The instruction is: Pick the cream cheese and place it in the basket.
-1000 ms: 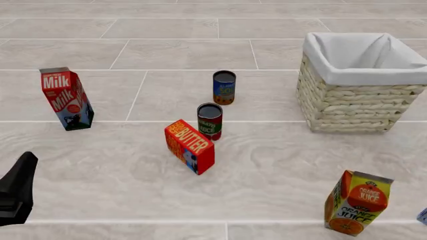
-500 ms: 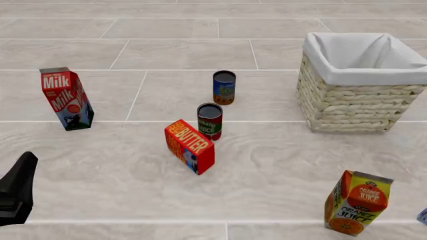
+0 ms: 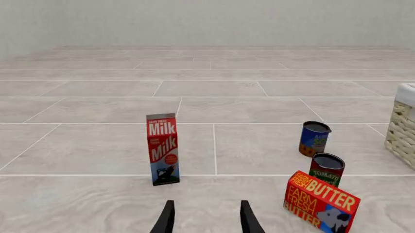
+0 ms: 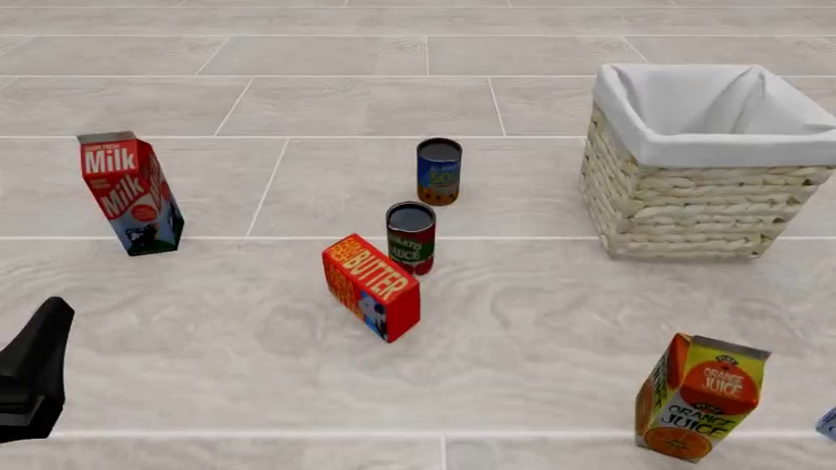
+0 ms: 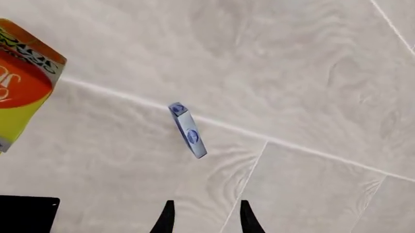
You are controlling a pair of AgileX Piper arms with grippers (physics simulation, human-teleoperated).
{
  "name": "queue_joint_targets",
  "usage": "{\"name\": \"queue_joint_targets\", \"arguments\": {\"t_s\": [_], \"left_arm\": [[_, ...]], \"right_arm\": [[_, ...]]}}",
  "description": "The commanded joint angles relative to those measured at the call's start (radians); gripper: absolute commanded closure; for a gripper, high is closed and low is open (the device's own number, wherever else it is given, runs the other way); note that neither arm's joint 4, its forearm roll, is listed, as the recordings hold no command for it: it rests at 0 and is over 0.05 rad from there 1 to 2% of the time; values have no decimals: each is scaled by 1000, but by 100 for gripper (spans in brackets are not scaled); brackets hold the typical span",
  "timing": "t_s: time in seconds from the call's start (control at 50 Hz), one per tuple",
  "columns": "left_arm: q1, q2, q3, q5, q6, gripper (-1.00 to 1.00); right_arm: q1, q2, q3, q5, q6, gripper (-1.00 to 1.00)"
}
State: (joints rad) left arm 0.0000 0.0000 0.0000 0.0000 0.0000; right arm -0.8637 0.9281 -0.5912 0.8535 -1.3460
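Observation:
The cream cheese [image 5: 188,129] is a small pale blue packet standing on its edge on the floor, ahead of my right gripper [image 5: 206,205]. That gripper is open and empty, and short of the packet. In the front view only a sliver of the cream cheese [image 4: 828,423] shows at the right edge; the right gripper is out of that view. The wicker basket [image 4: 692,201] with white lining stands at the back right. My left gripper [image 3: 207,205] is open and empty, low at the front left, and faces the milk carton [image 3: 162,148].
An orange juice carton [image 4: 699,399] stands just left of the cream cheese and also shows in the right wrist view [image 5: 23,77]. A red butter box [image 4: 372,286], a tomato can [image 4: 410,237] and a blue can [image 4: 440,169] stand mid-table. The milk carton [image 4: 131,191] is far left.

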Motion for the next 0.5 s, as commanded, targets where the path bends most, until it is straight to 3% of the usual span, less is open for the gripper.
{"name": "queue_joint_targets", "arguments": {"t_s": [0.02,0.2,0.5], "left_arm": [[0,0,0,0,0,-100],[0,0,0,0,0,-100],[0,0,0,0,0,-100]], "right_arm": [[-21,60,56,-81,-30,-100],[-3,62,67,-89,-11,-100],[14,31,88,-67,-27,-100]]}}
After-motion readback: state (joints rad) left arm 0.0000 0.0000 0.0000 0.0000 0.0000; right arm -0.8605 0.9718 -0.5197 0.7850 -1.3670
